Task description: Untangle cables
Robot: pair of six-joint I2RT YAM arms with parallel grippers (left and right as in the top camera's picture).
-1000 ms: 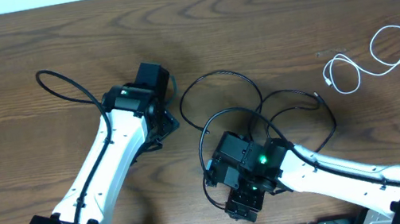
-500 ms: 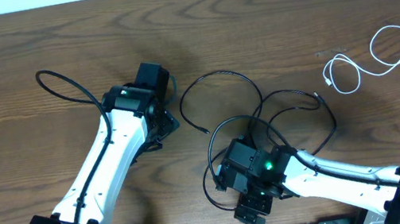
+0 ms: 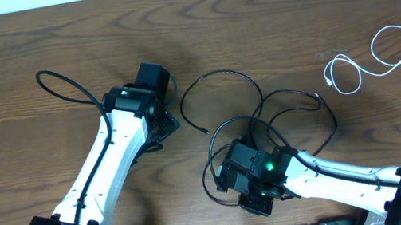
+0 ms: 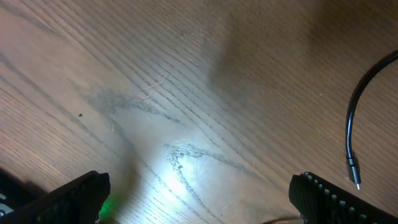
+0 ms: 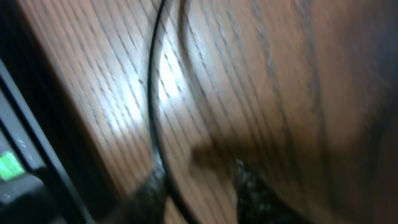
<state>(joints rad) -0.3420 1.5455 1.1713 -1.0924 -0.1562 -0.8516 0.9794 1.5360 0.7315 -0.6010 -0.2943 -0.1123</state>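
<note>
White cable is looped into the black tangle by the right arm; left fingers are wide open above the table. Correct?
No. The overhead view shows the white cable lying alone on the right side of the table, well apart from the black tangle by the right arm. The left fingers are wide open above the table, as stated.
</note>
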